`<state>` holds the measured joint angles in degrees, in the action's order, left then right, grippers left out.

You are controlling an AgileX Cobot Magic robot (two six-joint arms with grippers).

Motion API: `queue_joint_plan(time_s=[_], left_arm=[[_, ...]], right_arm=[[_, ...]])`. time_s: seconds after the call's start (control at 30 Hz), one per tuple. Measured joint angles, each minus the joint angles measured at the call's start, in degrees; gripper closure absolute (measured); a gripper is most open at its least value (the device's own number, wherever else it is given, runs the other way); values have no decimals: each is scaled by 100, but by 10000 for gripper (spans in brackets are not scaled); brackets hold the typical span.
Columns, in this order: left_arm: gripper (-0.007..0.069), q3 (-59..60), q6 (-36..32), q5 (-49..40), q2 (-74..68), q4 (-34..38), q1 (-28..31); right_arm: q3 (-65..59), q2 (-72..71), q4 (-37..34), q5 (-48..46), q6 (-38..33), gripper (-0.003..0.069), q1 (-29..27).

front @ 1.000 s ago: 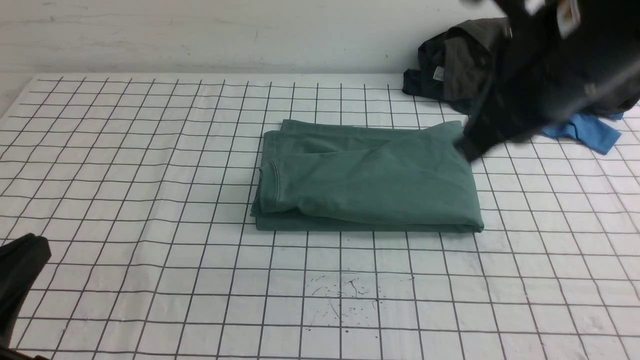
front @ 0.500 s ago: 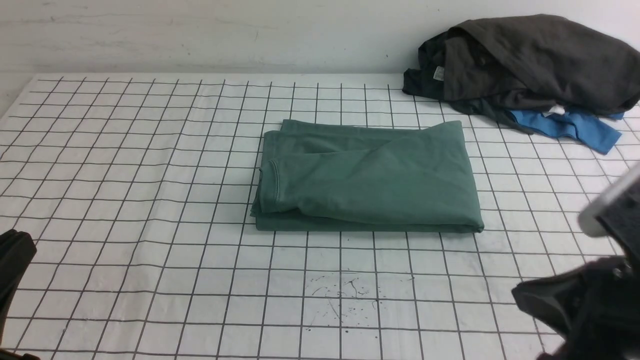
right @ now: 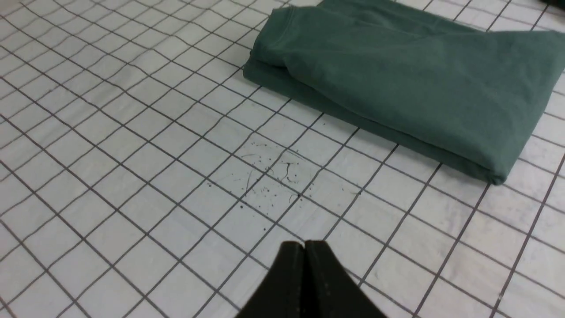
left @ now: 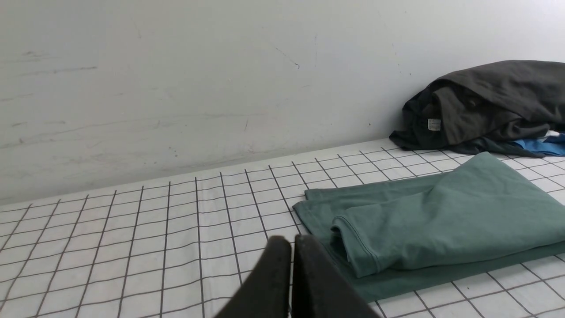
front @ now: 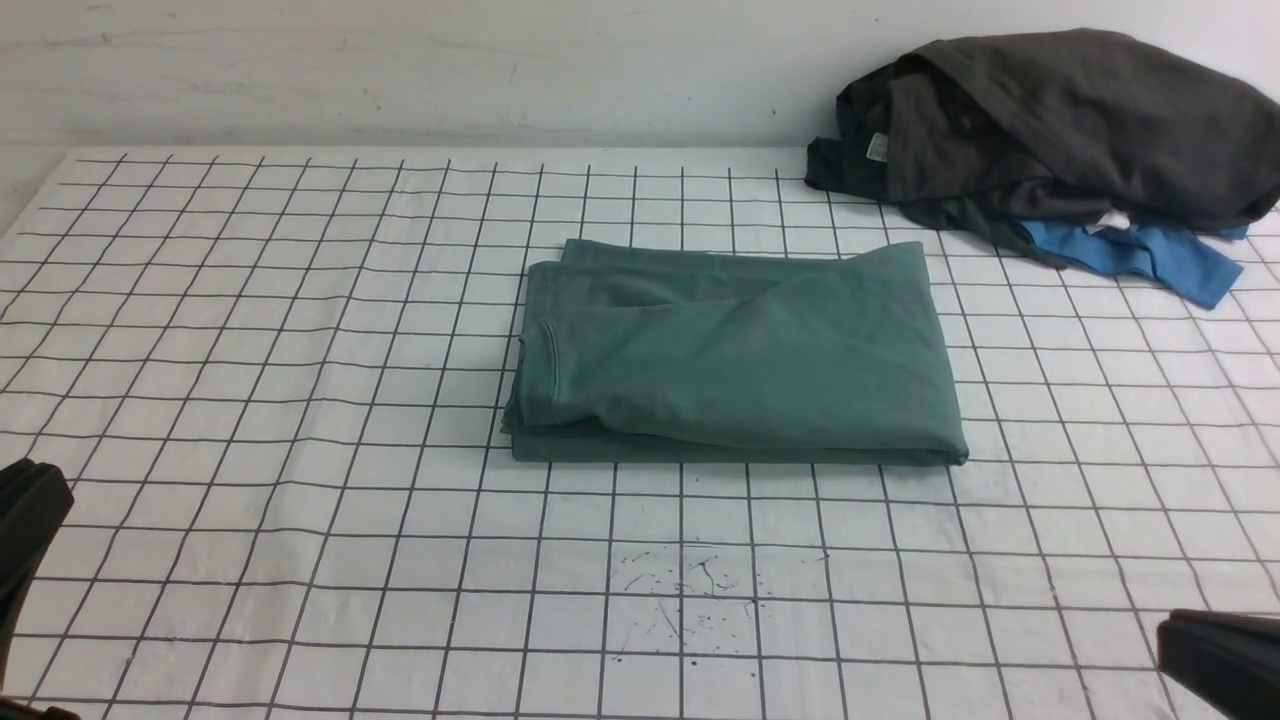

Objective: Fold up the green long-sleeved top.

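The green long-sleeved top (front: pixel 735 355) lies folded into a flat rectangle at the middle of the grid-marked table; it also shows in the left wrist view (left: pixel 437 218) and the right wrist view (right: pixel 410 75). My left gripper (left: pixel 291 240) is shut and empty, held near the table's front left, apart from the top. My right gripper (right: pixel 304 244) is shut and empty, near the table's front right, above bare cloth. In the front view only dark parts of both arms show at the lower corners.
A heap of dark grey-brown garments (front: pixel 1050 120) with a bright blue garment (front: pixel 1150 255) under it lies at the back right by the wall. The white grid cloth (front: pixel 300 400) has small ink specks (front: pixel 690 590) near the front middle.
My right arm has swung from over the back-right heap down to the front right corner, nearly out of the front view. The left arm has drawn back slightly. The top has not moved.
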<state>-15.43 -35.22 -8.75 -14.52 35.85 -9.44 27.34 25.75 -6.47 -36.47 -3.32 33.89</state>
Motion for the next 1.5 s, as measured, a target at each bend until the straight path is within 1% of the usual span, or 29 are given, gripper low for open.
queue_joint_plan(time_s=[0.2,0.3,0.43,0.5,0.6,0.67,0.7,0.73,0.8,0.87,1.07,1.5], left_arm=[[631,0,0,0,0,0,0],[631,0,0,0,0,0,0],[631,0,0,0,0,0,0],[631,0,0,0,0,0,0],[631,0,-6,-7,13,0,0],[631,5,-6,0,13,0,0],[631,5,-6,-7,13,0,0],[631,5,-6,-7,13,0,0],[631,5,-6,-7,13,0,0],[631,5,-6,-7,13,0,0],[631,5,-6,-7,13,3,0],[631,5,-6,-7,13,3,0]], right_arm=[[-623,-627,126,541,0,672,0],[-1384,-1348,126,828,0,672,0],[-2038,-2308,428,1079,0,672,-288],[-2314,-2581,604,1217,0,672,-826],[-2491,-2633,647,1320,45,672,-1493],[-2631,-2633,569,1376,107,672,-2193],[-2671,-2633,537,1402,115,672,-2438],[-2783,-2633,437,1452,122,672,-2834],[-2844,-2633,280,1480,124,673,-3312],[-2850,-2633,155,1502,124,673,-3675],[-2850,-2633,105,1491,124,673,-4162],[-2850,-2633,68,1491,111,673,-4210]])
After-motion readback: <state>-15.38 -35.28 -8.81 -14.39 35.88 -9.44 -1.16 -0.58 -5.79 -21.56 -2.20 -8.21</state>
